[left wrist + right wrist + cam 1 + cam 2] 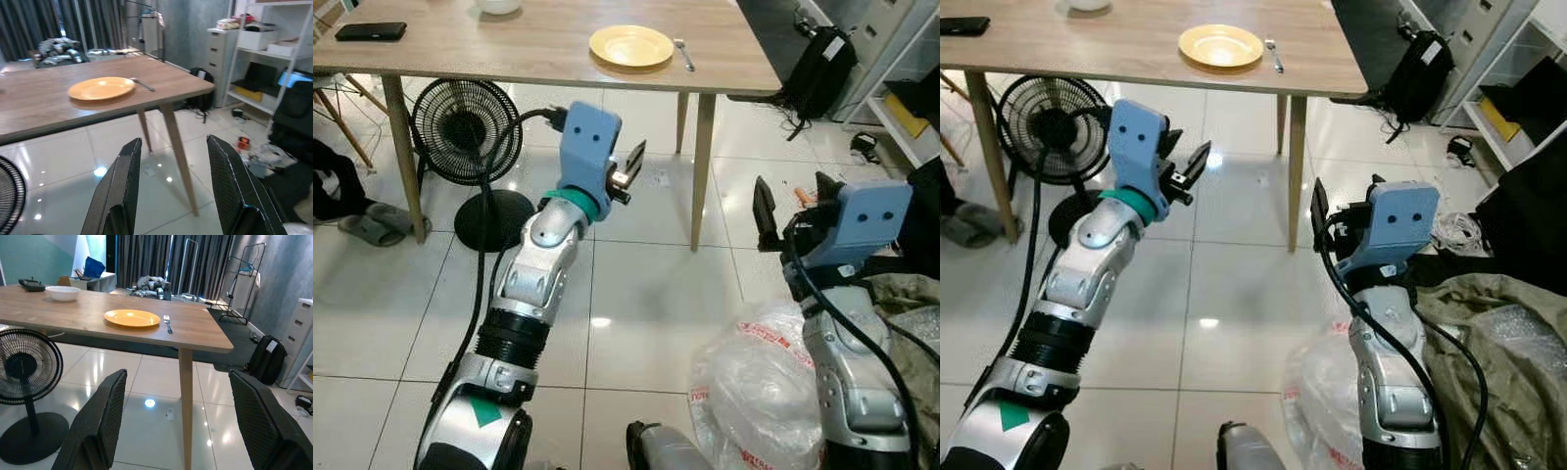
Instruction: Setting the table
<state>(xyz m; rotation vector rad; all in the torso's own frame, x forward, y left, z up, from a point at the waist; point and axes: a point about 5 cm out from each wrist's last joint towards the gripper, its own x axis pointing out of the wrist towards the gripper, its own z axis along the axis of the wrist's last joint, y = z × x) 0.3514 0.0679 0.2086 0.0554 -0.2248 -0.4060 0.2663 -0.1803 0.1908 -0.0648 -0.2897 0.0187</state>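
Note:
A yellow plate (631,46) lies on the wooden table (489,49) near its right end, with a metal fork (684,54) just to its right. A white bowl (61,293) sits farther along the table. My left gripper (628,172) is raised below the table's front edge, open and holding nothing. My right gripper (790,211) hangs lower over the tiled floor to the right of the table leg, open and holding nothing. The wrist views show the plate (101,88) beyond the left fingers (119,191) and the right fingers (100,423).
A black floor fan (468,132) stands under the table. A black phone (371,31) lies at the table's left end. A black backpack (818,69) leans at the right. A plastic bag (759,382) and cloth lie on the floor by my right arm. Slippers (377,227) lie left.

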